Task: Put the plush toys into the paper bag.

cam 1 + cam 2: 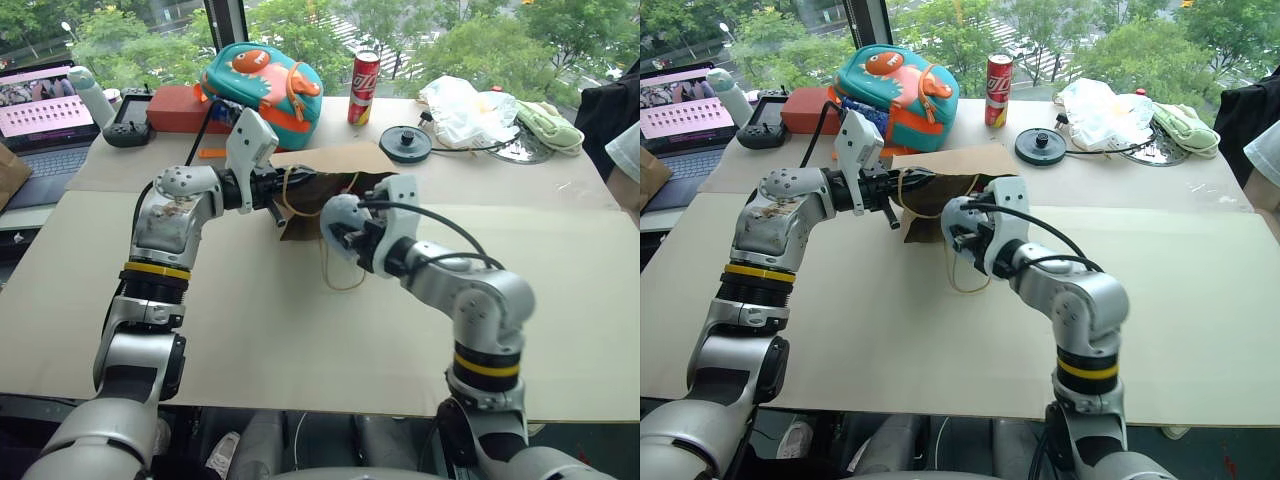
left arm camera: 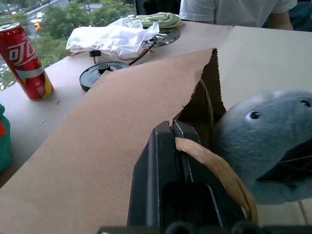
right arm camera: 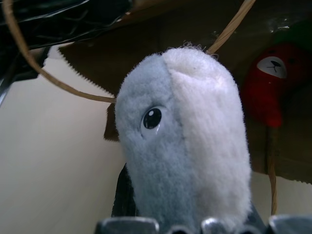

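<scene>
on the cardboard-covered table (image 1: 300, 340), the paper bag (image 1: 330, 160) lay on its side with its mouth facing the robot, just in front of the teal backpack (image 1: 262, 85). from the head views, the left gripper (image 1: 278, 212) reached level to the bag's mouth edge, and the right gripper (image 1: 338, 240) sat just before the opening, its load plainly visible at the fingers.

the left wrist view filled in what the head views could not: the two black fingers (image 2: 168, 161) were pressed flat together on a beige cord handle (image 2: 214, 168) of the bag, clamped tight, holding the mouth up. beside them the grey-blue plush toy (image 2: 263, 141) showed its eye and rounded face right at the bag's serrated lip. that same view also caught the red soda can (image 2: 24, 61), the black round disc (image 2: 102, 73) and the white plastic bag (image 2: 114, 36) farther back on the table, and a person in a white shirt (image 2: 234, 9) at the far edge.

the right wrist view gave the inside of the bag: the red plush toy (image 3: 268, 83) already lay deep within the brown interior, its small pale face patch visible. close up, the grey-blue toy (image 3: 190, 141) rose from between the right gripper's fingers, which were closed around its lower body, narrowed to a firm pinch. the toy's head pointed into the bag's opening, with cord loops crossing beside it.
</scene>
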### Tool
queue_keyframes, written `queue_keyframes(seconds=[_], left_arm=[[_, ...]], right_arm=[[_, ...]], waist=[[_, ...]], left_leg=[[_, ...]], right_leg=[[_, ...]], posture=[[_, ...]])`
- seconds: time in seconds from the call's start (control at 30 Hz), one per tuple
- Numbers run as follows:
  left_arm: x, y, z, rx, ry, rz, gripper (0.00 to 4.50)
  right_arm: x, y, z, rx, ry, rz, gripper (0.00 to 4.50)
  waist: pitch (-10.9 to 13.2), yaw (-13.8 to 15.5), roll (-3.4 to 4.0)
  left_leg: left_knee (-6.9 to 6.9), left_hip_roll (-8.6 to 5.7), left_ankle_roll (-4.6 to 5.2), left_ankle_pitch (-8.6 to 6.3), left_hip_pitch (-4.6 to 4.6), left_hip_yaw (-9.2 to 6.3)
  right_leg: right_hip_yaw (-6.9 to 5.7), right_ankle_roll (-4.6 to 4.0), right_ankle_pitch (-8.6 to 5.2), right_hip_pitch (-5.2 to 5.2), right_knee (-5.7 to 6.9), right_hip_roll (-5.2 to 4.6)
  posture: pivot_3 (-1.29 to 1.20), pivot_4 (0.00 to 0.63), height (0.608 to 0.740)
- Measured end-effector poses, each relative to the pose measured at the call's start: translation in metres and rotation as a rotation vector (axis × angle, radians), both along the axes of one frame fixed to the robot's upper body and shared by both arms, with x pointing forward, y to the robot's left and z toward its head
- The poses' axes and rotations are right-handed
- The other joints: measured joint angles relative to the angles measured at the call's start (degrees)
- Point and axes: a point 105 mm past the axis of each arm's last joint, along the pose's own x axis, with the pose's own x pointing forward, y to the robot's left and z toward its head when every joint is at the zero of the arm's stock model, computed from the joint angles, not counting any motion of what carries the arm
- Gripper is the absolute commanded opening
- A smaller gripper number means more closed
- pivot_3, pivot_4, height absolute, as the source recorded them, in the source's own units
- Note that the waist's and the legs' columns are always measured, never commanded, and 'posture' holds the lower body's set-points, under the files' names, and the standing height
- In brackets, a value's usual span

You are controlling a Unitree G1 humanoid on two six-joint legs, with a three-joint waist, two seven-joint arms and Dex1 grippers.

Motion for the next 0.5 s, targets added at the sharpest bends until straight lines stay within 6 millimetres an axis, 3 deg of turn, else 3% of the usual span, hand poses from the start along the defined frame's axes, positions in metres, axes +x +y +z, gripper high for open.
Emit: queue_keyframes(seconds=[0.27,0.5], left_arm=[[0.001,0.002,0.002,0.006,-0.005,0.005,0.00],[0.001,0.005,0.001,0.011,0.013,0.011,0.00]], right_arm=[[-0.004,-0.014,-0.024,0.007,0.051,-0.021,0.44],[-0.024,-0.020,-0.031,0.018,0.041,0.043,0.44]], waist=[[0.0,-0.1,0.01],[0.0,-0.4,0.01]], left_leg=[[0.03,0.01,0.00,0.00,-0.04,-0.02],[0.04,0.03,0.00,0.00,0.01,-0.01]], right_leg=[[-0.03,0.00,0.00,-0.02,-0.02,0.00],[-0.03,0.01,-0.01,-0.04,-0.08,0.03]], posture=[[0.00,0.150,0.739],[0.00,0.150,0.739]])
